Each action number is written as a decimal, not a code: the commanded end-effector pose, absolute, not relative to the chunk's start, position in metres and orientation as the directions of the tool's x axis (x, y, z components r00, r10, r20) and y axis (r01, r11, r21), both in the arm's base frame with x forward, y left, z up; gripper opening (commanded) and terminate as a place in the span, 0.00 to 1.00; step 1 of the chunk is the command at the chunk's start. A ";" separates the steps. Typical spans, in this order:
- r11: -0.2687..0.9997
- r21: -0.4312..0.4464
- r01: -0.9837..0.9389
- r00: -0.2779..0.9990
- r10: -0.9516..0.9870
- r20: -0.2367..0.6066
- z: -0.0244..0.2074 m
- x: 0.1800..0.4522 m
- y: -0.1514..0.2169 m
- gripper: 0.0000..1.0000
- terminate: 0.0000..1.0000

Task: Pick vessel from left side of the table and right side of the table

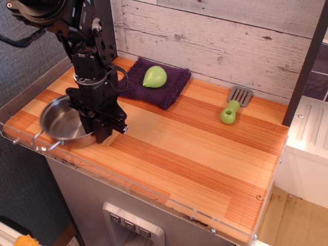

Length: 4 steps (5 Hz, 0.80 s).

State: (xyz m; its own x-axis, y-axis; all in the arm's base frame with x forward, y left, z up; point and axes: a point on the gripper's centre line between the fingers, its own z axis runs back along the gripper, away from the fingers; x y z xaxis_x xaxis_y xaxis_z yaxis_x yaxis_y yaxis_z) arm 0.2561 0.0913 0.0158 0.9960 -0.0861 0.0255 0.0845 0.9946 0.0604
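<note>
One view: overhead, slightly angled.
Pot (61,123): far left of the table (205,159), near its front rim.
Gripper (99,130): jaws closed across pot's right wall, apparently to lift it.
Cloth (156,84): behind pot, green fruit (154,76) on it.
Spatula (233,106): far right of pot, no obstacle.

Striped wooden table (195,154): vessel (61,123), purple cloth (162,102), spatula (233,107).

Bright, even light; soft shadows. Glare on the shallow shiny steel pot (61,123) at near left, its wire handle motion-blurred.
</note>
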 end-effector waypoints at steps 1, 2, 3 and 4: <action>0.990 0.052 0.129 0.989 -0.133 0.065 0.039 0.256 0.098 0.00 0.00; 0.988 0.092 0.120 0.982 -0.132 0.136 0.089 0.255 0.078 0.00 0.00; 0.987 0.090 0.135 0.962 -0.152 0.225 0.139 0.249 0.033 0.00 0.00; 0.980 0.047 0.194 0.953 -0.200 0.227 0.153 0.243 -0.014 0.00 0.00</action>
